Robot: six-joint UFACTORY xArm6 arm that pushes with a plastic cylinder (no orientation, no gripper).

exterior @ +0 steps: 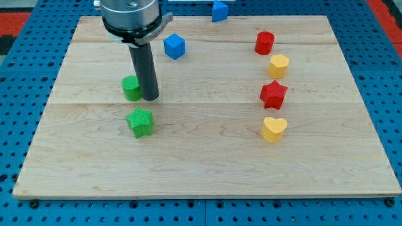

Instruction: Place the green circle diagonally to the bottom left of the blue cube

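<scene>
1. Pincer fittings are absent from this arm, so no jaw state can be told; a straight dark rod is carried instead, and my tip (150, 98) is set on the counter (207, 169), touching or just beside the right flank of the green circle (131, 88).

2. Relative to my tip, the green circle is found immediately toward the view's left, and the blue cube (174, 46) up and toward the view's right, a moderate way off.

3. By judgement, the circle is already placed down and to the left of the cube, so the step in hand is taken to be nearly finished; only a small trim, if any, seems called for.

4. Should a trim be wanted, it is best given as a short, slow push with the contact kept centred on the round side, since a glancing touch would probably let the circle roll off line.

5. Just below my tip, slightly toward the view's left, the green star (139, 122) is seen; any downward push would likely run the circle into it.

6. Well apart toward the view's right, a column is formed by the red cylinder (264, 43), yellow hexagon-like block (278, 65), red star (273, 94) and yellow heart (274, 129); none obstructs.

7. Farthest off, a second blue block (219, 10) is seen at the counter's top edge, and should not be mistaken for the reference cube.
</scene>
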